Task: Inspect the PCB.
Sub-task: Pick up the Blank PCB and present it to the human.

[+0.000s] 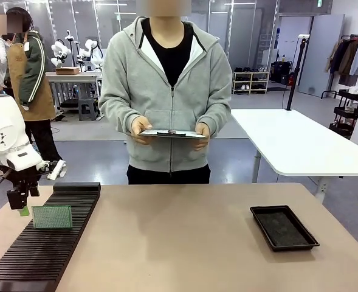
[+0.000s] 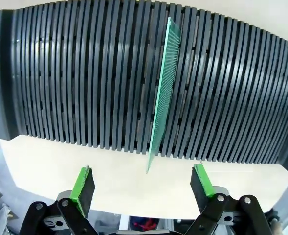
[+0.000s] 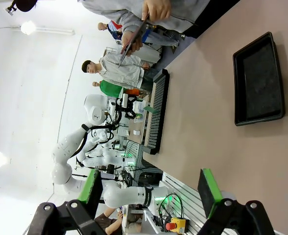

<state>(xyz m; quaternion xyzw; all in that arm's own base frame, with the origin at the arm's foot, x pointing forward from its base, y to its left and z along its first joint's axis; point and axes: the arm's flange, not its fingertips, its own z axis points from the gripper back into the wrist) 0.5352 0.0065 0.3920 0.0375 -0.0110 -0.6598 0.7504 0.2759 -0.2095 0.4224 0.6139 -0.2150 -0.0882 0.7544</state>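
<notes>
In the black rack, one PCB

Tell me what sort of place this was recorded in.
Probably a robotics lab or workshop hall, set up like an electronics bench: a PCB stands on edge in a slotted black rack, a black tray lies on the shared table, and a person opposite holds a clipboard.

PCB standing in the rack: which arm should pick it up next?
Left. The left gripper, open, sits just off the rack with the PCB edge-on in line between its fingers. The right gripper is far across the table, on the tray's side.
</notes>
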